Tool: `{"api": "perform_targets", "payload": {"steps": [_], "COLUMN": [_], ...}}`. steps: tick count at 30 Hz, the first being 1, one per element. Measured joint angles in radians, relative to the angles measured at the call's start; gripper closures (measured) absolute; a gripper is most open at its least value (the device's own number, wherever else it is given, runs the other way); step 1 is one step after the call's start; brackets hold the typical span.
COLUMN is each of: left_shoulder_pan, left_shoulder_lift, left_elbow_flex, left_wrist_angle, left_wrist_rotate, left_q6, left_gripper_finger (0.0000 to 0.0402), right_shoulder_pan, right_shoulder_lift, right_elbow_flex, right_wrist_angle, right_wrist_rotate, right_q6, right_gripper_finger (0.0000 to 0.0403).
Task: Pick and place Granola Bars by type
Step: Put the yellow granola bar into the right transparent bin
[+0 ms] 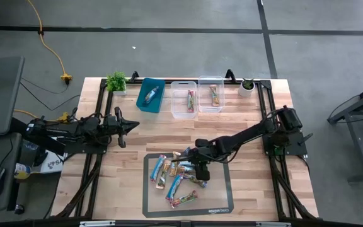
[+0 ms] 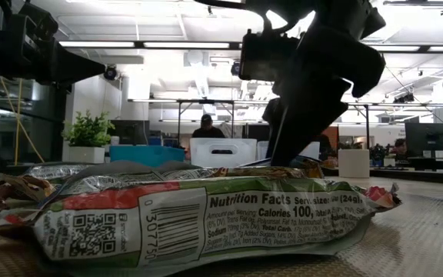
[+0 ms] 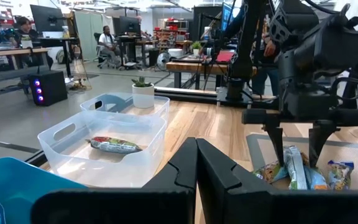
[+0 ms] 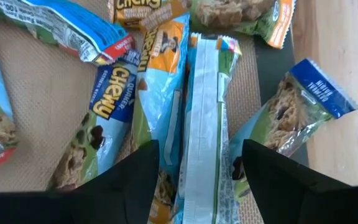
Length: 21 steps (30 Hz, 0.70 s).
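Observation:
Several granola bars (image 1: 174,180) lie in a loose heap on a dark-edged mat (image 1: 222,197) at the table's near middle. My right gripper (image 1: 200,169) is open and points down over the heap. Its two fingers (image 4: 129,183) stand on either side of one bar lying seam-side up (image 4: 204,112), with blue Chewy bars (image 4: 107,109) beside it. The left wrist view shows the same fingers (image 3: 275,140) straddling that bar (image 3: 294,165). My left gripper (image 1: 128,126) is shut and empty, waiting above the table's left side.
At the far edge stand a teal bin (image 1: 151,94) with one bar and two clear bins (image 1: 183,99) (image 1: 211,94), each with a bar. Small potted plants (image 1: 116,81) (image 1: 247,86) stand at either end of the row. People sit in the room beyond the table.

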Motion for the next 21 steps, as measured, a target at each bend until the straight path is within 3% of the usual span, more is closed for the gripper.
{"api": "perform_targets", "payload": {"steps": [21], "left_shoulder_pan": [0.0], "left_shoulder_lift": [0.0], "left_elbow_flex": [0.0], "left_wrist_angle": [0.0], "left_wrist_rotate": [0.0], "left_q6": [0.0], "left_gripper_finger": [0.0401], "right_shoulder_pan": [0.024], "right_shoulder_lift": [0.015], "right_elbow_flex": [0.0], "right_wrist_angle": [0.0], "right_wrist_rotate": [0.035], "right_q6": [-0.031], "right_gripper_finger": [0.0188]}}
